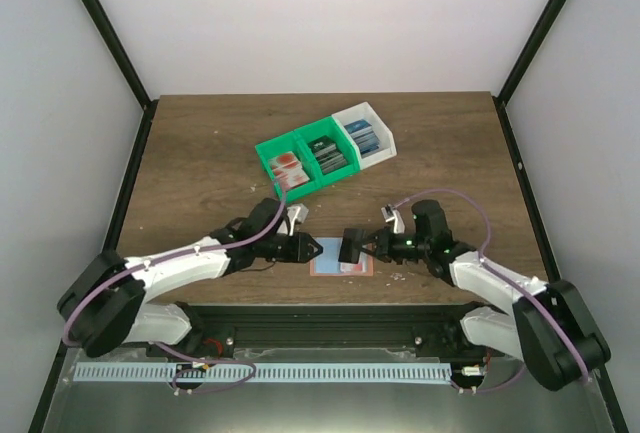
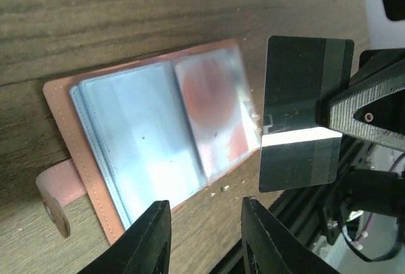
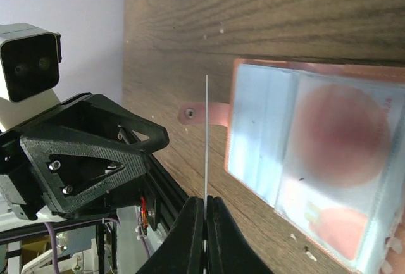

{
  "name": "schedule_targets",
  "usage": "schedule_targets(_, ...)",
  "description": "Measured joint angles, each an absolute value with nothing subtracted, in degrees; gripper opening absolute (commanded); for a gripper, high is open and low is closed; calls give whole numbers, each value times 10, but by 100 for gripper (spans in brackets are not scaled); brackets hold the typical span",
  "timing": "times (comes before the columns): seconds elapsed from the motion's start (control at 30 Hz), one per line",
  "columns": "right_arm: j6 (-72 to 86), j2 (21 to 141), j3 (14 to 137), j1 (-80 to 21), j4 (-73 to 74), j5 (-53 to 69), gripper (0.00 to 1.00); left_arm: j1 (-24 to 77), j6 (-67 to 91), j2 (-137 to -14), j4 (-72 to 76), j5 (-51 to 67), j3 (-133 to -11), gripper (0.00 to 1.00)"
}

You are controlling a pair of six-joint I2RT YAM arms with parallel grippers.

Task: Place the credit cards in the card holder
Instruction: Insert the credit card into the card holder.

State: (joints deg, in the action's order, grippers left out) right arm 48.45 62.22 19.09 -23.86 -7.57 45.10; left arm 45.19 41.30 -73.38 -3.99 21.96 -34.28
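Top view first: the holder (image 1: 335, 265) lies open and flat on the wood, with both arms crowding it. Your right claw (image 1: 368, 245) is just right of the holder, pinched tight on one dark card (image 2: 304, 109). It grips the middle of one long edge, so the opposite edge faces the holder. Your left claw (image 2: 205, 223) sits at the holder's left edge, jaws moderately parted, nothing between them.

Handling, as I read it: that card is light, stiff and slick. From the right wrist it shows as a dead-straight hairline, so it won't droop, but it could pivot in the pinch. Keep your hold on the outer edge and leave the leading edge free.

The holder is the soft part, with cloudy, floppy sleeves. It will probably slide when the card pushes in, so pin it at the salmon border or the snap tab (image 2: 54, 201).

Count: one holder and one card in hand. One red-and-white card (image 2: 212, 97) seems already sleeved in the page away from the tab. Beyond the holder are three bins (image 1: 325, 153), two green and one white, each with a stack I can't count.
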Motion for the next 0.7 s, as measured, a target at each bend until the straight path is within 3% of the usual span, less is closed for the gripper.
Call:
schedule_targets(0.3,461,738,190,-246,-110,451,0,476,411,-830,-6,202,-340,27)
schedule_targets(0.7,433,815,207,-246,-140,441,0,476,403,-869,-16,154,-342,16)
